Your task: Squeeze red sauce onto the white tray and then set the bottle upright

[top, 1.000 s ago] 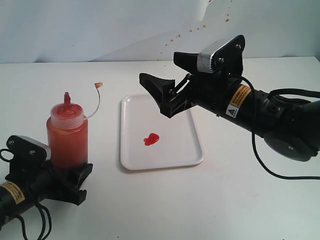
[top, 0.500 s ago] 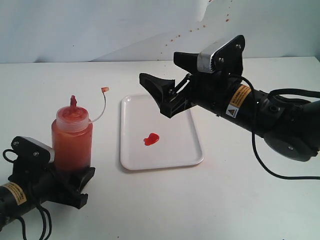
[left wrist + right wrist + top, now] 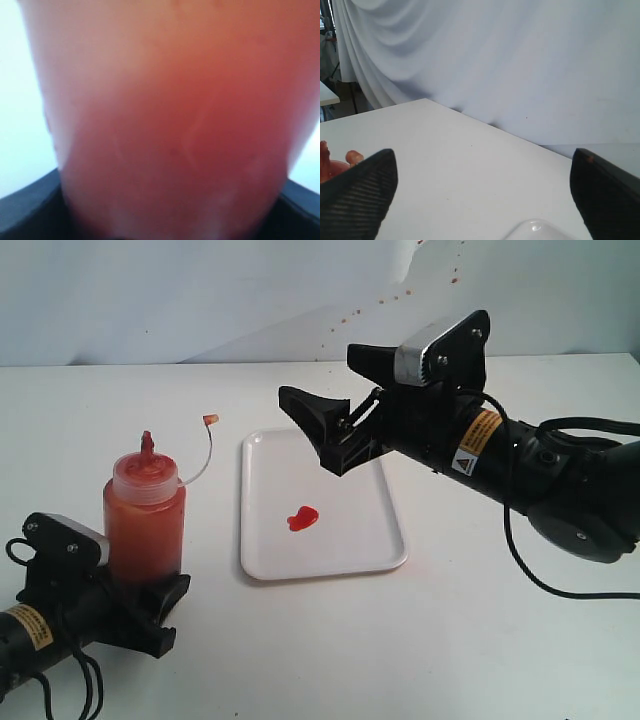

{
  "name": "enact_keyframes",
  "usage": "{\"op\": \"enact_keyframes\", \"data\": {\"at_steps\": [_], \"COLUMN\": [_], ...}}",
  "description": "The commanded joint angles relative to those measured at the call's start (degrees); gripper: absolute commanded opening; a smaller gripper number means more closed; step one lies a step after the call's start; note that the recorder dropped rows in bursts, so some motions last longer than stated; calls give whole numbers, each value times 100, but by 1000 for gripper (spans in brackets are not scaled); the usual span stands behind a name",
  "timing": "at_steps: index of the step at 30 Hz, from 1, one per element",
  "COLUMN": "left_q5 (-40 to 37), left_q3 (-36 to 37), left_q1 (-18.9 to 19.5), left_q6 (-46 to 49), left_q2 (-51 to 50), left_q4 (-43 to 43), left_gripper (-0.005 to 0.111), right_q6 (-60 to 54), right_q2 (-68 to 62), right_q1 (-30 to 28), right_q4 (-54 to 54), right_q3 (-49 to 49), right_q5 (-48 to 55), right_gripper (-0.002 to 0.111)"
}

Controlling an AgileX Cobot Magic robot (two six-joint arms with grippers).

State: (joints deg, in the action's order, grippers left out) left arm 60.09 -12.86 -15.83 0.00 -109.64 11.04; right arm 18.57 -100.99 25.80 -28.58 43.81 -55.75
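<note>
The bottle (image 3: 145, 520) of orange-red sauce stands upright on the table left of the white tray (image 3: 345, 540), its red nozzle up and its tethered tip cap (image 3: 210, 420) hanging off to the right. My left gripper (image 3: 150, 590) is shut on the bottle's base. The bottle (image 3: 165, 110) fills the left wrist view, with dark jaws at both lower corners. A small heart-shaped blob of red sauce (image 3: 303, 519) lies on the tray. My right gripper (image 3: 318, 371) hovers open and empty above the tray's far end. In the right wrist view, the gripper (image 3: 482, 195) frames a tray corner (image 3: 535, 230).
White tabletop all around, with a white cloth backdrop (image 3: 200, 290) behind carrying tiny reddish-brown specks (image 3: 380, 300). The right arm's black cable (image 3: 540, 580) loops over the table on the right. The bottle's nozzle (image 3: 325, 160) shows at the edge of the right wrist view.
One second ago the bottle and left gripper sat slightly further left and higher; they shifted a little right and down, then held still. The right arm has not moved.
</note>
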Motion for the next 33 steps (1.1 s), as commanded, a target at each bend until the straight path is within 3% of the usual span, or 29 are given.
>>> {"op": "enact_keyframes", "data": {"at_steps": [1, 33], "left_q5": [235, 137], "left_q3": [-45, -45], "left_q1": [-12, -12], "left_q6": [60, 60], "left_q2": [23, 23], "left_q4": [-2, -2], "left_gripper": [0, 0], "right_q6": [-51, -51], "right_q2": [-6, -6], "right_q1": [4, 4], "right_q4": [52, 52], "right_q3": [33, 33], "right_q5": [-3, -3], "right_gripper": [85, 85]}}
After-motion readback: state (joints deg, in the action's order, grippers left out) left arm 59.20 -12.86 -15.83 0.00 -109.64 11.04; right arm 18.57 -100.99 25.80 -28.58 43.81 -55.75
